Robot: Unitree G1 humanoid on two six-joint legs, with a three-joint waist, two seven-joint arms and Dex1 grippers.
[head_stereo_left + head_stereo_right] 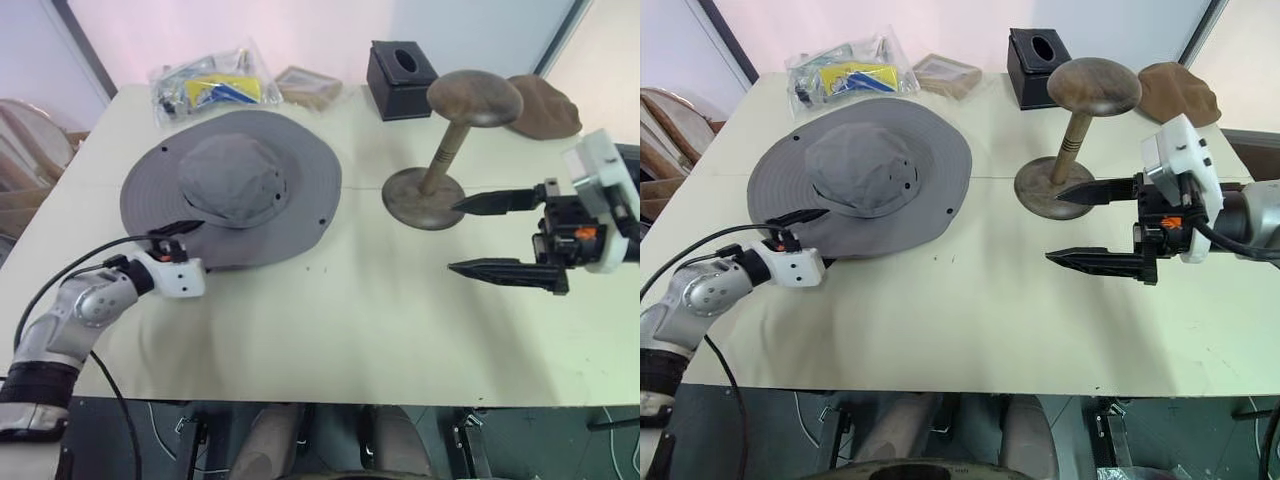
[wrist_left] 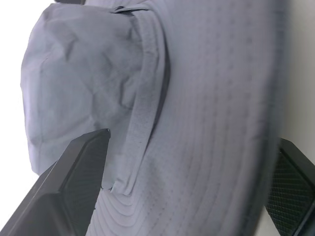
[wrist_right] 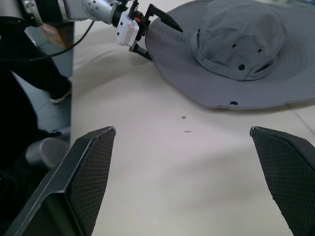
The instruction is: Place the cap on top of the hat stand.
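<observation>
Cap: your gray cap [image 1: 232, 186] lies crown-up and flat on the worktop [image 1: 330, 330], at about 10 o'clock from the worktop's centre, so only its wide brim offers an edge to pinch.
Left end effector: your left end effector [image 3: 147, 34] sits at the cap's 7 o'clock edge with its fingers apart, one above the brim and one at the brim's outer edge; nothing is clamped yet. I judge you have it low and nearly level so the brim can slide between the fingers.
Hat stand: the hat stand [image 1: 455, 150] stands upright at about 1 o'clock from centre, well apart from the cap, its domed top bare.
Right end effector: your right end effector [image 1: 495, 235] hovers at the stand's 4 o'clock, fingers spread wide and empty, pointing toward the cap. It looks placed to support the far brim or steady the stand; I cannot tell which.
Clutter: the black tissue box [image 1: 400, 78] sits just behind the stand at its 11 o'clock, so keep the carry path high.
Risk: limp fabric may fold when you lift it by one edge.
</observation>
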